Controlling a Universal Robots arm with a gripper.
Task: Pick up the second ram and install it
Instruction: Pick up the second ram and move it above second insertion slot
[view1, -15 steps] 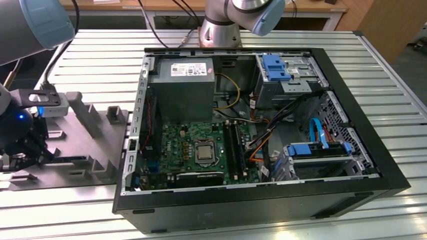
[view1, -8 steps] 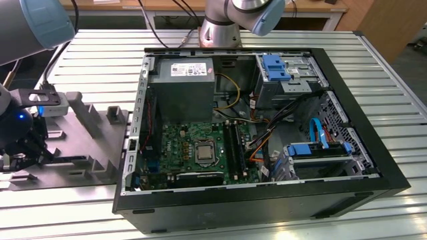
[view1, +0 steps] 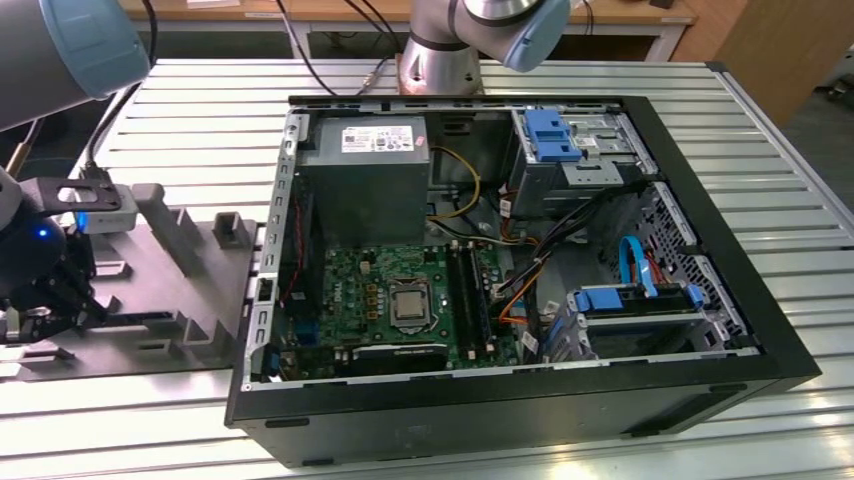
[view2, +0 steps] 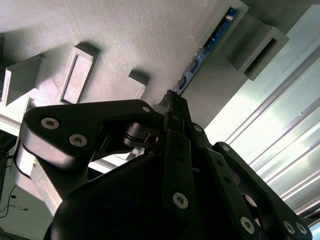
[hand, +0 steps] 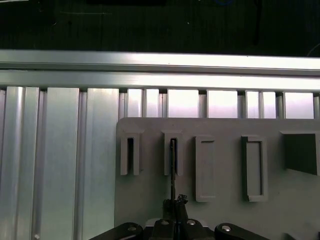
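The second ram (view2: 204, 48) is a thin dark blue stick standing on edge in a slot of the grey holder plate (view2: 125, 40). In the first wrist view the second ram (hand: 172, 167) appears edge-on, running from a slot of the holder plate (hand: 225, 210) to my fingertips. My gripper (view2: 172, 102) is shut on the near end of the stick, as the gripper (hand: 175, 202) also shows in the first wrist view. At the exterior view's left, the gripper (view1: 40, 305) hangs low over the holder plate (view1: 187, 330). The green motherboard (view1: 380, 290) with its black slot rails (view1: 465, 290) lies inside the open computer case.
The open black computer case (view1: 534, 400) lies on the ribbed aluminium table (view1: 200, 120), to the exterior view's right of the holder plate. Inside are a grey power supply (view1: 367, 170), blue drive brackets (view1: 554, 135) and loose cables (view1: 527, 275). Raised grey blocks (view1: 160, 215) stand on the plate.
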